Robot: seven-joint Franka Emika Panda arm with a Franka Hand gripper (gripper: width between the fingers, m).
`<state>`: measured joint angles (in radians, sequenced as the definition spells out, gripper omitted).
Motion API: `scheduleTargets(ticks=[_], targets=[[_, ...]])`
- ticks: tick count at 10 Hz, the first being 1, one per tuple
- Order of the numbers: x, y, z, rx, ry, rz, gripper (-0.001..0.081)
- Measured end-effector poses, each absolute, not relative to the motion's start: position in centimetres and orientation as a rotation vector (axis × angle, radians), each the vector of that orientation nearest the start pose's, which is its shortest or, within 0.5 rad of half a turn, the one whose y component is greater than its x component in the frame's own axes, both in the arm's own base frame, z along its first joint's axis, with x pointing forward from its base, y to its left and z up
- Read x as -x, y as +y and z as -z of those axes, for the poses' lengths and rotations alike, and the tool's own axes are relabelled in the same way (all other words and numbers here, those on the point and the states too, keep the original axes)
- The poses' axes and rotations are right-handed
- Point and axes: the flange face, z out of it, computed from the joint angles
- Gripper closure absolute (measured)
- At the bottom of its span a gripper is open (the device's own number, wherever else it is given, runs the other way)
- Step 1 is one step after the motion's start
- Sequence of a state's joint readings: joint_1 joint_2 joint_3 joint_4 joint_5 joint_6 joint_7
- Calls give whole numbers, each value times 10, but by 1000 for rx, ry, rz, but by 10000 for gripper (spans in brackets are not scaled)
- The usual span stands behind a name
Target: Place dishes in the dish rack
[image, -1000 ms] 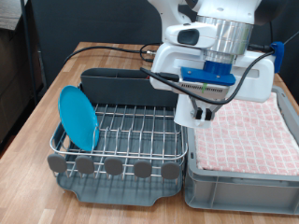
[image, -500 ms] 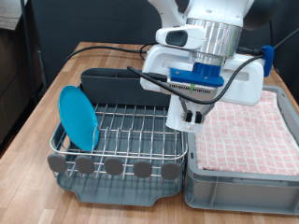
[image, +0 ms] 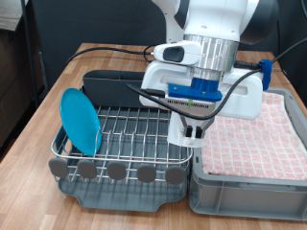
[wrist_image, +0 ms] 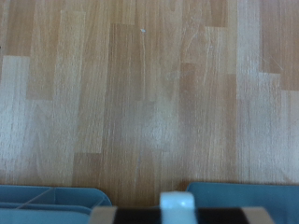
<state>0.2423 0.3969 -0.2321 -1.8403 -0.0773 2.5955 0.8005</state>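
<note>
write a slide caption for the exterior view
Round light-blue plate standing upright in the silver wire dish rack; the tool hangs over the rack's right edge.

A lab: robot arm (image: 206, 57) over wooden table (image: 58, 101).

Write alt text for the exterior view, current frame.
A white robot arm's end effector hangs over the right edge of a wire dish rack, beside a grey bin lined with pink checked cloth. A light-blue plate stands upright in the rack's left side.
</note>
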Motion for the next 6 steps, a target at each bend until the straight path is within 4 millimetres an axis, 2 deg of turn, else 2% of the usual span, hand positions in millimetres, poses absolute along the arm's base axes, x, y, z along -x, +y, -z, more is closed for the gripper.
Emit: scheduleTargets(ticks=[6], targets=[[-675, 19, -341, 2869, 1006, 600, 735]])
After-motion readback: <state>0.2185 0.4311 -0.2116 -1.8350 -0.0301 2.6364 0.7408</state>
